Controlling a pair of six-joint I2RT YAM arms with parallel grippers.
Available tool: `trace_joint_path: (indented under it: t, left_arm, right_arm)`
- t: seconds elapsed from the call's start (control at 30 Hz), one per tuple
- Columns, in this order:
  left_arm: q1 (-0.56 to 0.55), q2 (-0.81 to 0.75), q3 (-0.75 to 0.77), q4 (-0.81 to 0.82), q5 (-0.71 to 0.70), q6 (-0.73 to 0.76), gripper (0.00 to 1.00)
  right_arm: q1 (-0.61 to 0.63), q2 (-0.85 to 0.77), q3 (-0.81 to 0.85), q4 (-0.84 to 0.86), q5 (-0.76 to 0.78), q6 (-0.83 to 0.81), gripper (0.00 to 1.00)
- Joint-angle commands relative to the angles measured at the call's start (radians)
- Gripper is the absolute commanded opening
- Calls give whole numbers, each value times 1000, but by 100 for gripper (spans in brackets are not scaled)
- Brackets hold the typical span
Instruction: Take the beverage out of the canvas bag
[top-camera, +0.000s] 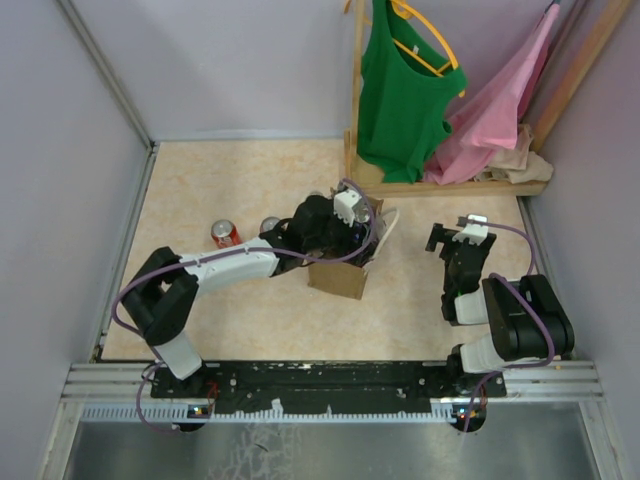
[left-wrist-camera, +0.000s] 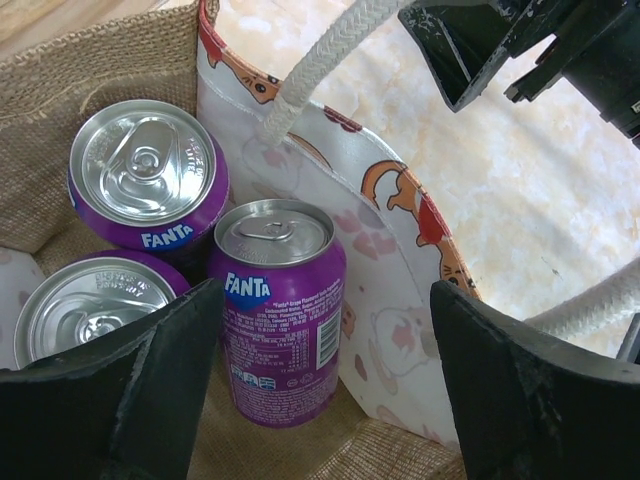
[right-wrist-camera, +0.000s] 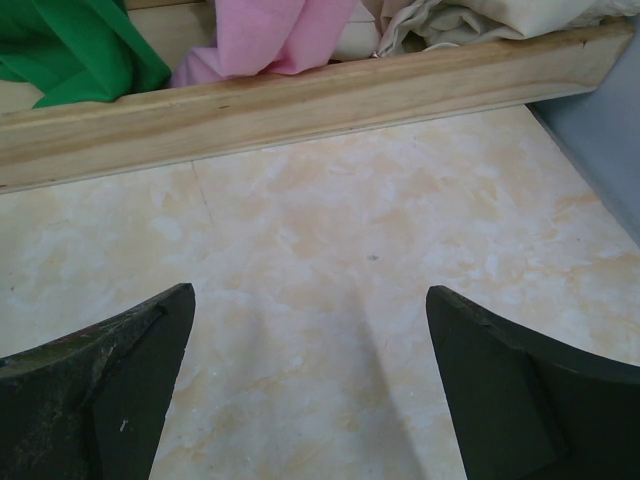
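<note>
The drink I am after is the purple can (left-wrist-camera: 280, 310), standing upright inside the canvas bag (left-wrist-camera: 110, 60) against the printed lining (left-wrist-camera: 400, 320). A second purple can (left-wrist-camera: 148, 175) sits behind it and a third can (left-wrist-camera: 85, 305) to its left; the three are packed close, touching or nearly so.

The tab is unbroken, so I judge it full: heavy for its size, stiff, with a smooth wall that could slip in a light pinch. I would take it across the body just under the rim, one finger on the lining side and one in the gap by its neighbours. The bag is soft and may lift with the can, and the white rope handle (left-wrist-camera: 310, 70) arching over the mouth could snag.

The left gripper (left-wrist-camera: 322, 330) hangs in the bag's mouth with its jaws spread wide to either side of that can, holding nothing. From overhead the bag stands mid-table (top-camera: 240, 180) just ahead of the arms. A red can (top-camera: 224, 233) and a silver-topped can (top-camera: 270, 225) stand outside to its left; the second is too small to read, so I only guess it is another drink.

The right gripper (right-wrist-camera: 310, 310) waits well to the right over bare table near the wooden rail (right-wrist-camera: 300, 110), jaws apart and empty.
</note>
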Motion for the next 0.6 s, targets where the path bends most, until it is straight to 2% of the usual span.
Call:
trace_joint_path:
  t: [0.0,0.2,0.37,0.57]
  left_arm:
    - [-4,13,45,-3,3,1,90]
    - [-5,-3,62,0,-20,28,93]
    - [-5,66,178,-138,-73,21,93]
    - [-4,119,224,-203,-80,5,91]
  right_arm:
    - [-2,-4,17,33,2,4,99]
    - [-2,-4,17,34,1,3,99]
    - [-2,-4,16,33,2,4,99]
    - [-2,-4,17,33,1,3,99]
